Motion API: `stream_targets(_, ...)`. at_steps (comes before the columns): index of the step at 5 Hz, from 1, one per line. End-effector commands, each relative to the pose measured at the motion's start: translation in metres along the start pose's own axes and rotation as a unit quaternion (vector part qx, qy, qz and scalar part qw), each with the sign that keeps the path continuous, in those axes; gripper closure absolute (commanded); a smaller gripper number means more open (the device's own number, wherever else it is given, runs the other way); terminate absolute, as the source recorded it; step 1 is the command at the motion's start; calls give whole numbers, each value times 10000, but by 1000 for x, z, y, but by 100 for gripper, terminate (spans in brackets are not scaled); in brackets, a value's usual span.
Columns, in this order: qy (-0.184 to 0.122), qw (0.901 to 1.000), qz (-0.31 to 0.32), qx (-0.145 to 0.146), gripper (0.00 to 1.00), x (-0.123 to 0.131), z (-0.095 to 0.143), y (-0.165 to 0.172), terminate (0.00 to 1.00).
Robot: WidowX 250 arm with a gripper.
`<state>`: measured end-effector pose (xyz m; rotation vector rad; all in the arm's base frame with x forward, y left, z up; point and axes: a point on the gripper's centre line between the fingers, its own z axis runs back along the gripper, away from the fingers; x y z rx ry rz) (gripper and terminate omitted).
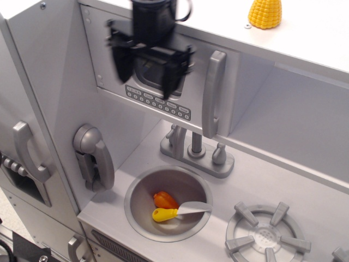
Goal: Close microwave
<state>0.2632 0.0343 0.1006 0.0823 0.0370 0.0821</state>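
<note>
The microwave door is grey, with a clear window, a row of small buttons and a long vertical silver handle. The door lies flat against the white cabinet front, shut. My black gripper hangs in front of the door's window, left of the handle. Its two fingers are spread apart with nothing between them. I cannot tell whether they touch the door.
A grey fridge door with a curved handle stands at the left. A toy phone, a faucet, a sink holding toy food, and a stove burner lie below. A yellow corn sits on top. A doorless white recess is at the right.
</note>
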Motion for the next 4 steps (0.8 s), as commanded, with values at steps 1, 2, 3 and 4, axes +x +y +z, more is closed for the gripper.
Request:
stream_targets(1, -736, 9922, -901, -447, 0, -40, 22, 8, 0)
stream_targets(2, -845, 9897, -963, -643, 0, -48, 31, 19, 0)
stream_targets(3, -845, 9897, -963, -643, 0, -48, 31, 19, 0)
stream_targets(4, -845, 9897, -963, -643, 0, -48, 31, 19, 100)
